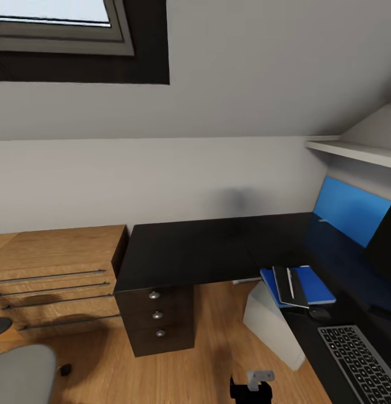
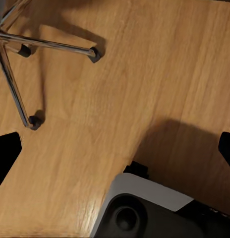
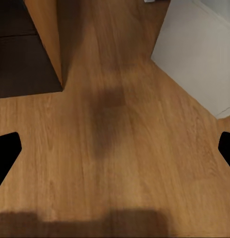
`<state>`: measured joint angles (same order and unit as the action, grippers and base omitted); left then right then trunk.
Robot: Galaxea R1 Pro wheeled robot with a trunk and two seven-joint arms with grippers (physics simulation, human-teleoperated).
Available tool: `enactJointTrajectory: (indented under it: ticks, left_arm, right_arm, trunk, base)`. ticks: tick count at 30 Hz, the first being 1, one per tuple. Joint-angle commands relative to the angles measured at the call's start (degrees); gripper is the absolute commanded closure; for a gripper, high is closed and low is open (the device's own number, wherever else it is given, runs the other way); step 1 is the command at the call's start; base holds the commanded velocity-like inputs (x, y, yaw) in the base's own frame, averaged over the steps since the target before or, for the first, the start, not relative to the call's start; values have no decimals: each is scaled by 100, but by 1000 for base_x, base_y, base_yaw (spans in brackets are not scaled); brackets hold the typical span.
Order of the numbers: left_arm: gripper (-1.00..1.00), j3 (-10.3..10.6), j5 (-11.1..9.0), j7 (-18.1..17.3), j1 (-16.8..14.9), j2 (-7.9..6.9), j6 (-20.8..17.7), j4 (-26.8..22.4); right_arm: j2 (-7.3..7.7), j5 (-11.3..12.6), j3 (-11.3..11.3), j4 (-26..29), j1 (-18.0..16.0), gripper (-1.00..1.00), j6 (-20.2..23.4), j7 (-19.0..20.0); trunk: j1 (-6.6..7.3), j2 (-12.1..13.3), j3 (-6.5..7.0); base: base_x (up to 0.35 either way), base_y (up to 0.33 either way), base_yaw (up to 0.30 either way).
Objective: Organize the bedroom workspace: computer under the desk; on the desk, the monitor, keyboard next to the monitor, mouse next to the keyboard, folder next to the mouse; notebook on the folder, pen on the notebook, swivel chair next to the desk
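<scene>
Since the folder already lies on the black table with the notebook and a thin pale pen stacked on it, the mouse just beside that stack and the keyboard nearer the robot along the same wing, what looks left to do is the swivel chair. Its grey seat sits at the head view's lower left, well apart from the table's drawer block, so the chair lies to the robot's left and the left arm is the nearer 1. Seen from the left wrist camera, 2 chrome legs of the chair's base with their black casters stand on the wood floor, off to 1 side of the jaws and not between them. Both pairs of jaws stand wide apart, their dark tips at opposite edges of each wrist view, and hold nothing. A black screen edge, likely the monitor, stands at the far right. Under the table a white slanted panel shows; whether it is the computer I cannot tell. No brand, label or writing is readable anywhere.
</scene>
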<state>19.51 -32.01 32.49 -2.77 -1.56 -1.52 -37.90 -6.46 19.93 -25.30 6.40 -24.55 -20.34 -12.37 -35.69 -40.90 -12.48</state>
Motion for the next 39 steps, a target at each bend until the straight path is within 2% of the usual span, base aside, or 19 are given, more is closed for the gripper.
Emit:
enactJointTrajectory:
  ticks: [1, 7, 14, 19, 26, 30, 39]
  left_arm:
    - [-100, 25, -33, 48, -5, 10, -10, 0]
    - [-100, 26, -33, 47, -5, 15, -7, 6]
    - [-100, 27, -32, 47, -5, 16, 1, 9]
    - [-100, 27, -28, 47, -5, 15, 2, 8]
    - [-100, 27, -18, 44, -5, 22, 2, 14]
    - [-100, 34, 6, 40, -5, 24, 2, 110]
    - [-100, 36, 19, 4, -5, 32, 2, 159]
  right_arm:
    - [-11, 45, -52, -22, -6, -100, -44, -28]
    - [-35, 46, -50, -24, -6, -100, -49, -27]
    - [-50, 42, -48, -25, -6, -100, -57, -28]
    - [-56, 38, -49, -25, -6, -100, -94, -28]
    - [-80, 26, -53, -175, -2, -100, -499, -28]
    - [-132, 18, -54, -316, -2, -100, -907, -28]
    - [-190, 11, -54, -395, -1, -100, -1354, -29]
  trunk:
    - [24, 34, 10]
    - [156, 275, 117]
    - [310, 555, 243]
    - [420, 756, 333]
    - [573, 1037, 459]
    - [661, 1197, 530]
    - [859, 1558, 692]
  base:
    - [-334, 0, 0]
    - [-336, 0, 77]
    - [-328, 0, 247]
    - [-133, 0, 277]
    - [-20, 0, 284]
    - [-3, 0, 286]
    - [0, 0, 286]
